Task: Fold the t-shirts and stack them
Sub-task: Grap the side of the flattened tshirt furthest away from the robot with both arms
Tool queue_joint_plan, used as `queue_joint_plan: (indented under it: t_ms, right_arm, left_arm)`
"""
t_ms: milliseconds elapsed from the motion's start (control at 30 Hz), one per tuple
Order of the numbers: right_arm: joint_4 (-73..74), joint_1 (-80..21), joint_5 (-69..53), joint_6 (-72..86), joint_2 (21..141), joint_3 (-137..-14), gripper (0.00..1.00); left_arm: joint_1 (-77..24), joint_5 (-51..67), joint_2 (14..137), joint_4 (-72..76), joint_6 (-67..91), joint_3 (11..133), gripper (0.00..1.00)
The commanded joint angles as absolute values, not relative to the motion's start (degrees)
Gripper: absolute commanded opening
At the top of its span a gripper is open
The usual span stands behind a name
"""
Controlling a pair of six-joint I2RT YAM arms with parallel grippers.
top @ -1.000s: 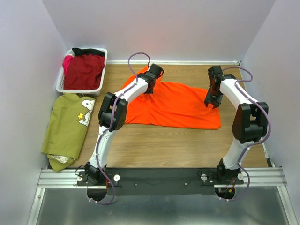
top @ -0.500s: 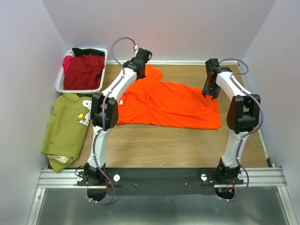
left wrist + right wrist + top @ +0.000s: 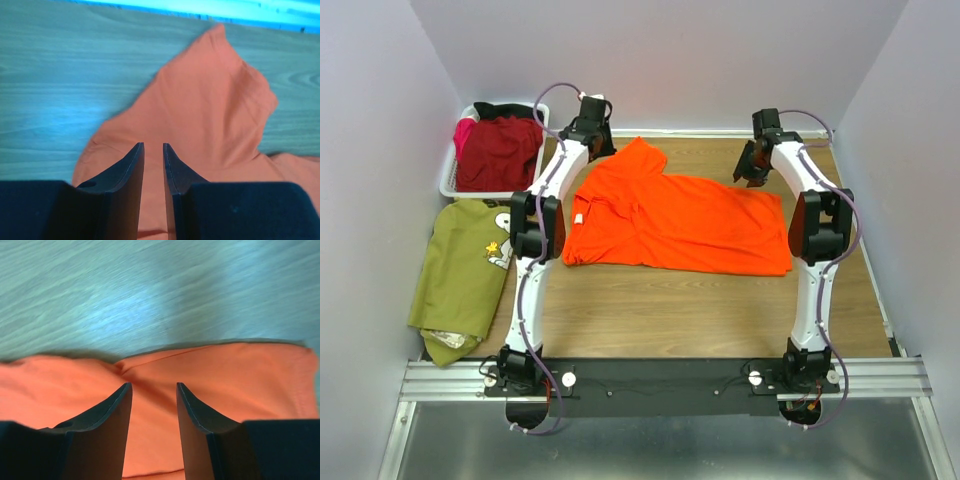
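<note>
A bright orange t-shirt [image 3: 690,215] lies spread flat across the middle of the wooden table, its sleeve [image 3: 638,158] pointing to the back. My left gripper [image 3: 592,140] hovers at the back left just off that sleeve. In the left wrist view it [image 3: 153,145] is open by a narrow gap, nothing between the fingers, with orange cloth [image 3: 210,115] underneath. Over the shirt's back right edge hangs my right gripper [image 3: 750,165]. The right wrist view shows it [image 3: 154,385] open wider and empty above the shirt's hem [image 3: 225,370]. A dark red t-shirt [image 3: 498,150] fills the basket. An olive green one [image 3: 460,270] with a cartoon dog lies at the left.
The white slatted basket [image 3: 448,185] stands at the back left corner, close to my left arm. Walls close the table in on three sides. A bare strip of wood [image 3: 670,310] runs between the orange shirt and the arm bases.
Both grippers have moved toward the back of the table. The left one has come off the orange sleeve and swung left; the sleeve now lies flat. The right one has moved back from the right hem.
</note>
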State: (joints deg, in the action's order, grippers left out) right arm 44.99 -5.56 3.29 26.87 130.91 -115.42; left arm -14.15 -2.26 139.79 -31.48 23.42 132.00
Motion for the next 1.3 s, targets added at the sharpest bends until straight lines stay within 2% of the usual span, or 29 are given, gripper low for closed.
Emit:
queue_joint_plan:
  t_ms: [0,167,367,567,800,1267]
  right_arm:
    - [41.66,-7.55,-2.38,24.35,127.80,-110.06,0.49]
    - [41.22,-8.17,-0.35,23.82,123.58,-101.97,0.49]
    - [41.04,-8.17,3.77,22.94,119.10,-92.65,0.49]
    - [40.69,-8.17,6.94,23.12,116.11,-88.95,0.49]
    - [40.69,-8.09,7.65,22.85,115.23,-89.21,0.49]
    - [41.04,-8.17,9.49,23.82,116.11,-82.62,0.50]
  left_arm:
    - [-15.12,1.76,138.10,-34.54,22.15,125.97,0.29]
    - [-15.29,-2.28,129.21,-33.05,19.08,110.69,0.28]
    - [-15.82,-3.43,122.35,-34.10,18.63,102.76,0.28]
    - [-18.10,-6.41,118.48,-35.24,18.11,96.08,0.28]
    - [-20.48,-7.38,115.84,-36.30,17.31,91.06,0.28]
    - [-21.18,-14.59,120.41,-44.90,24.08,87.29,0.28]
